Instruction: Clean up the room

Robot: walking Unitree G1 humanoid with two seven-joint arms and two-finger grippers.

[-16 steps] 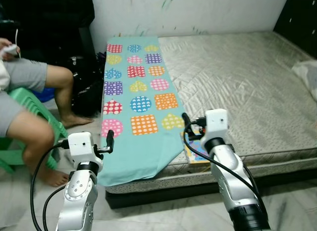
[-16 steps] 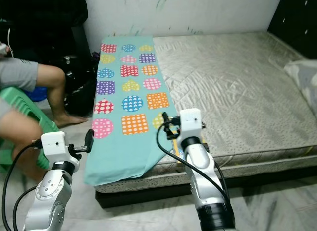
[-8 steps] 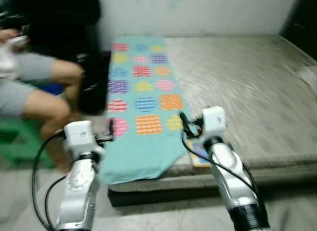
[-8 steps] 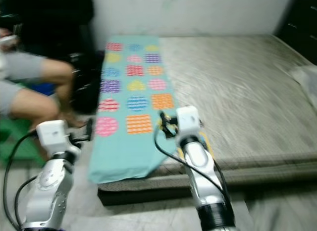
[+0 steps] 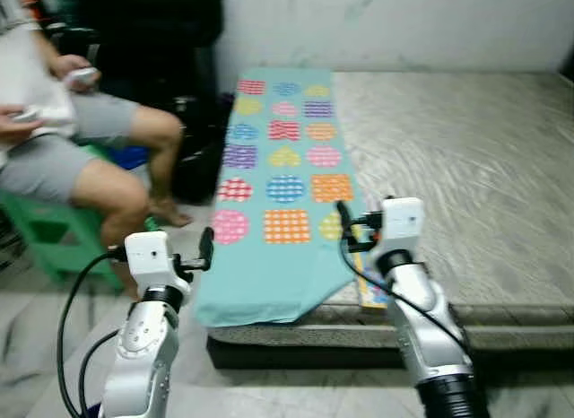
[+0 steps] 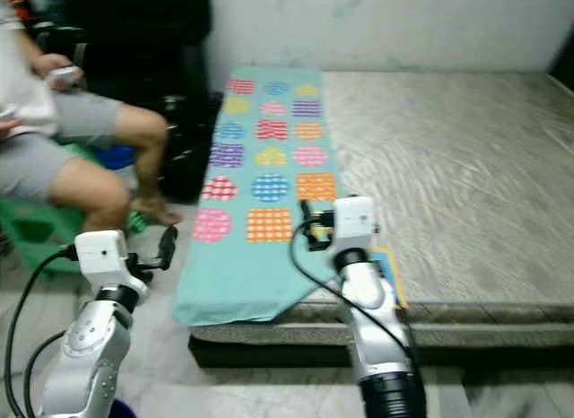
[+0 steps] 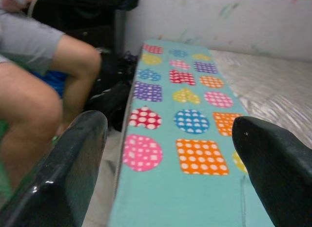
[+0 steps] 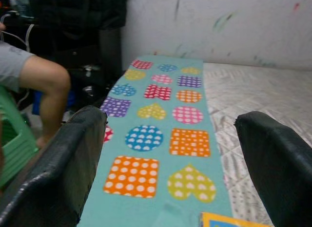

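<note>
We are logging colours only. We are seeing a teal cloth (image 5: 280,203) patterned with polka-dotted squares, circles and hearts in red, blue, yellow, pink, purple and orange. The mattress (image 5: 466,158) under it is showing grey-beige with a quilted wavy pattern. A book (image 5: 372,288) at the mattress edge is showing a yellow border with a blue cover. The stool (image 5: 49,239) is reading green; the seated person's shorts (image 5: 54,153) are reading grey. The wall (image 5: 404,28) is showing white with faint greenish smudges. The floor (image 5: 36,346) is appearing pale grey and marbled.
</note>
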